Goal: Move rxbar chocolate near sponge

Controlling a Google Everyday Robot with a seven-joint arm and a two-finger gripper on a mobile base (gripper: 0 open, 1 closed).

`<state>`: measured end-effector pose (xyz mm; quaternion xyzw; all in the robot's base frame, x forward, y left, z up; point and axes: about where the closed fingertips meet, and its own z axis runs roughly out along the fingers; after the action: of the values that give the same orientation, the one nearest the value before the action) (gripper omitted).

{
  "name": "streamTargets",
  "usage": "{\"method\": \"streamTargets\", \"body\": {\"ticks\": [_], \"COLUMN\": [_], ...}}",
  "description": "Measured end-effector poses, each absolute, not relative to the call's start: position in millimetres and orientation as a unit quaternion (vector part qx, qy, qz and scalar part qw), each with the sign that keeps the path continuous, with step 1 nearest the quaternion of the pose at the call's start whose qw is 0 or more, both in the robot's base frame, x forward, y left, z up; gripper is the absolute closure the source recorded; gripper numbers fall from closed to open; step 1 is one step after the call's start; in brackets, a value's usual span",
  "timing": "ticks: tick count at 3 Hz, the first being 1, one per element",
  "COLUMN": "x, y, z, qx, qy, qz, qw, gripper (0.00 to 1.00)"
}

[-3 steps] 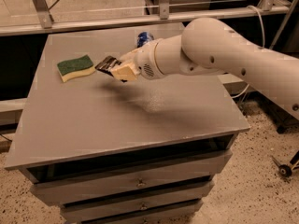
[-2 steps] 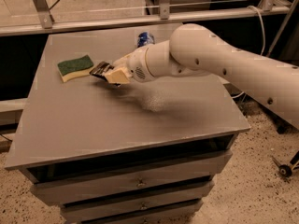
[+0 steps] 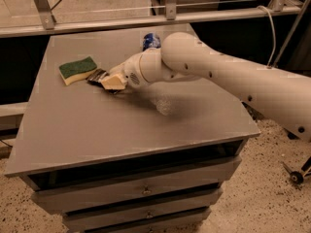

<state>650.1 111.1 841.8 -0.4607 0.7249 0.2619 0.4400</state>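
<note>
The sponge [image 3: 77, 70], green top over pale yellow foam, lies at the back left of the grey table [image 3: 131, 130]. The rxbar chocolate [image 3: 96, 75], a thin black bar, sits just right of the sponge, low over the table. My gripper [image 3: 104, 79] is at the bar's right end with its cream-coloured fingers [image 3: 112, 82] opening to let it go. The white arm reaches in from the right and hides part of the bar.
A blue soda can [image 3: 151, 40] stands at the back of the table, partly behind the arm. A metal rail [image 3: 146, 19] runs behind the table. Drawers [image 3: 146, 191] sit under the tabletop.
My gripper has moved left and down with the bar, bringing it from mid-air to just beside the sponge, close to the tabletop.
</note>
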Motion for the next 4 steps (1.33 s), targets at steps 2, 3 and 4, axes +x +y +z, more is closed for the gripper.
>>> {"method": "streamTargets", "body": {"ticks": [2, 3, 4], "x": [660, 660, 653], "y": [132, 137, 131], "z": [838, 838, 842], "qx": [-0.462, -0.463, -0.463], "qy": [0.72, 0.719, 0.716], "qz": [0.275, 0.28, 0.283], "qw": [0.438, 0.437, 0.44], "gripper": [0.21, 0.0, 0.0]}}
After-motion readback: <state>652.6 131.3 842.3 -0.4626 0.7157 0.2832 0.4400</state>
